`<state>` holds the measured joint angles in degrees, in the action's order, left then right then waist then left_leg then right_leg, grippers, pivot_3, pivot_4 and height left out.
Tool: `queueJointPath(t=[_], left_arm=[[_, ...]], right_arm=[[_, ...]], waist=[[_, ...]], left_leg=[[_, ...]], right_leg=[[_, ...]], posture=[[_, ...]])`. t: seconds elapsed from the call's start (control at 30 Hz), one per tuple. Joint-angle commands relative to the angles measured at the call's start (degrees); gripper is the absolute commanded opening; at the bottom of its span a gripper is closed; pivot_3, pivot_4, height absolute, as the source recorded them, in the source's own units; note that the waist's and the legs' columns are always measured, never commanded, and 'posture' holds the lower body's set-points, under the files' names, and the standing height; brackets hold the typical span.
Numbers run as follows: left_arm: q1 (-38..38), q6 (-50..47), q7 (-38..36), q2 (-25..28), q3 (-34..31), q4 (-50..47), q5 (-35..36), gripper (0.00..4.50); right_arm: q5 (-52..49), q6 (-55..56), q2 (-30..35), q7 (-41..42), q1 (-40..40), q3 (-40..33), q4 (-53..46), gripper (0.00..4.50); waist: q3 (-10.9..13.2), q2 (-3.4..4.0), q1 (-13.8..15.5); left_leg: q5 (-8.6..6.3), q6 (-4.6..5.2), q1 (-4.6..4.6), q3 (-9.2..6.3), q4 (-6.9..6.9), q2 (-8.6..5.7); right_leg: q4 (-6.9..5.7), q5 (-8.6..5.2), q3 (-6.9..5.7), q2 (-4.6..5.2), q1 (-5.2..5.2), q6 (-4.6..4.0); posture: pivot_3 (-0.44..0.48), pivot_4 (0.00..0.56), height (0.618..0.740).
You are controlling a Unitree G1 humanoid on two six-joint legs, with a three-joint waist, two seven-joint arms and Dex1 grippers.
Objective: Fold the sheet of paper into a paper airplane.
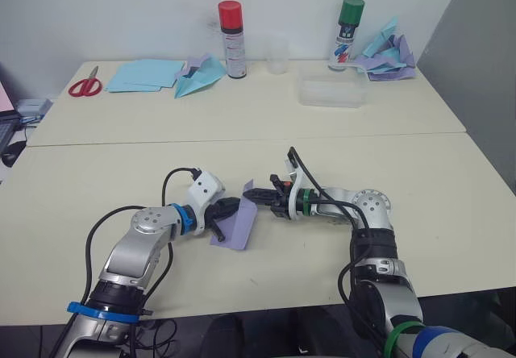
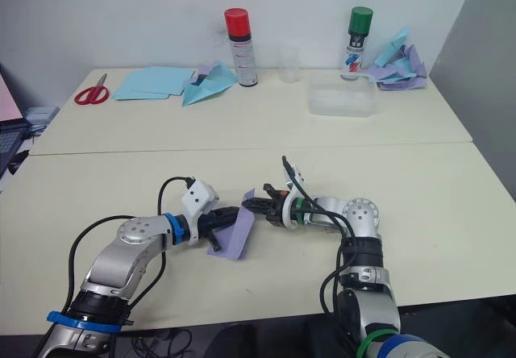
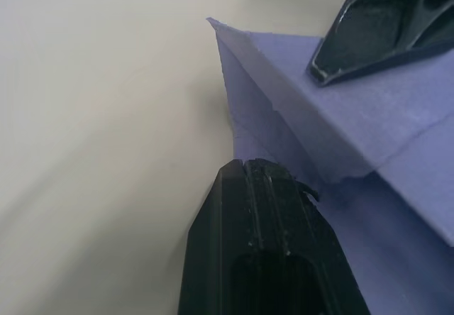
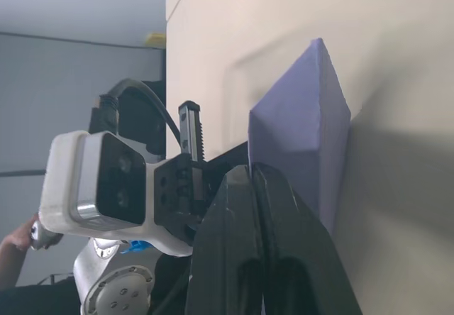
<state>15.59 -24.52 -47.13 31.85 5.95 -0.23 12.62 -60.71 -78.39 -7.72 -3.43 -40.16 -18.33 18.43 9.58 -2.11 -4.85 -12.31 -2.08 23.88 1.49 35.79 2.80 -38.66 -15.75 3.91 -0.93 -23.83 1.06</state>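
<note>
We're looking down on a cream table [image 1: 97, 172] and the near half is nearly bare around the action. All the clutter sits along the far edge, well apart from the grippers: red scissors [image 1: 85, 85] at far left, a stack of light blue sheets [image 1: 145, 74], a light blue paper plane [image 1: 199, 76] beside it, then a red-capped spray can [image 1: 232, 39], a clear cup [image 1: 277, 55], a green-capped spray can [image 1: 348, 34] and a blue-and-purple paper heap [image 1: 389, 55] in the far right corner. Nothing stands between those and the work.

There's a clear plastic tray [image 1: 331, 92] just in front of the green can; we can't make out anything inside it, and the cup looks see-through too.

Front and centre, the sheet of paper [image 1: 236, 227] lies partly folded, one flap raised. The left gripper [image 1: 226, 210] comes in from the left, fingers pressed together, pinching the sheet's edge. The right gripper [image 1: 251, 196] meets it from the right, fingers also closed, nipping the paper's upper fold. The two tips are just beside each other.
</note>
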Motion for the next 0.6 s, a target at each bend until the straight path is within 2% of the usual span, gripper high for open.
queueJointPath(t=[0.03,0.07,0.17,0.27,0.6], left_arm=[[-1.8,-1.5,-0.2,0.8,2.2,2.6,-2.2,0.00],[-1.7,-1.4,-0.2,0.8,2.2,2.7,-2.2,0.00],[-1.6,-1.3,-0.2,0.8,2.3,2.8,-2.2,0.00],[-1.5,-1.2,-0.3,0.9,2.2,3.2,-2.2,0.00],[-1.1,-0.8,-0.5,1.1,2.1,3.9,-1.9,0.00]], right_arm=[[-0.1,0.5,-3.8,0.8,-1.1,1.0,-0.6,0.04],[0.1,0.5,-3.2,1.1,-1.2,1.2,-0.8,0.04],[-0.7,-1.0,-1.5,1.1,-1.3,0.3,-1.7,0.60],[-1.9,-3.3,0.0,0.5,-1.4,-1.5,-2.7,1.57],[-9.4,-10.8,-0.3,-4.6,-1.3,-9.6,-7.7,1.57]], waist=[[0.0,0.00,0.0],[0.0,0.00,0.0],[0.0,0.00,0.0],[0.0,0.00,0.0],[0.0,0.00,0.1]], left_leg=[[0.00,0.00,0.00,0.00,0.00,0.00],[0.00,0.00,0.00,0.00,0.00,0.00],[0.00,0.00,0.00,-0.01,0.00,0.00],[0.00,0.00,0.00,-0.01,0.01,0.00],[0.00,0.00,-0.01,-0.01,0.01,0.00]], right_leg=[[0.00,0.00,0.00,0.00,0.00,0.00],[0.00,0.00,0.00,0.00,0.00,0.00],[0.00,0.00,-0.01,0.00,0.00,0.00],[-0.01,0.00,-0.01,0.00,0.01,0.00],[-0.03,0.00,-0.02,0.00,0.01,0.00]], posture=[[0.000,0.150,0.740],[0.000,0.150,0.740],[0.000,0.150,0.740],[0.000,0.150,0.740],[0.000,0.150,0.740]])
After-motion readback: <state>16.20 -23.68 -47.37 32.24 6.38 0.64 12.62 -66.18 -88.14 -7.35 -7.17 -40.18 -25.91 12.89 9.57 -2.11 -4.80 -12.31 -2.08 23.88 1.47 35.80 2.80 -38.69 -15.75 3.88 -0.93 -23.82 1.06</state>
